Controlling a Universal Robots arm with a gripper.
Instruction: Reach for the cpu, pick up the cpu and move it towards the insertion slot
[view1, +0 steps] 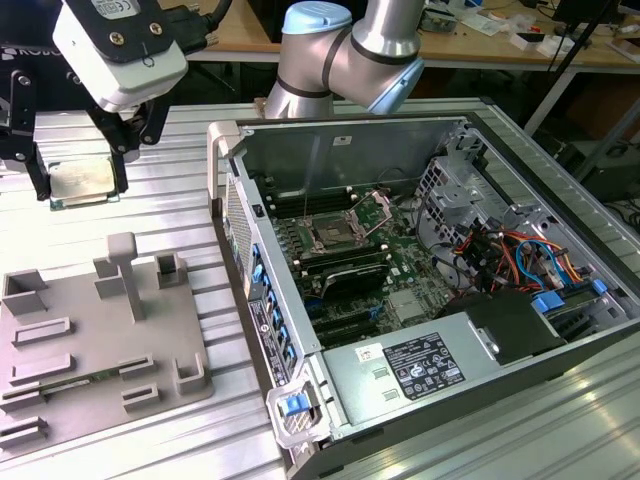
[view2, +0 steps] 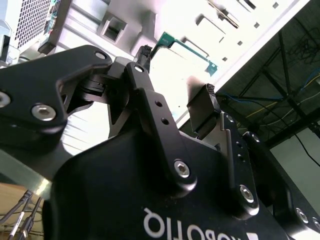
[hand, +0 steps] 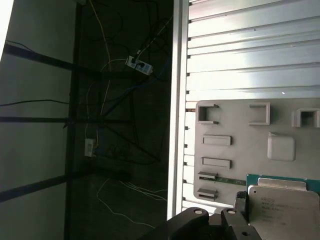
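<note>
Grey fixture plate (view1: 90, 335), open computer case (view1: 330, 160)

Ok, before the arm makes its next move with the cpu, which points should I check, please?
1. The cpu sits within the gripper: ok.
2. Grip closed firmly on it: cannot tell.
3. Cpu lifted off the table: cannot tell.
4. The insertion slot is in plain sight in the exterior view, with nothing lying on it: ok.
5. Low straight path to the slot free: not ok, the case wall stands between, so the cpu would probably have to go over it.
</note>
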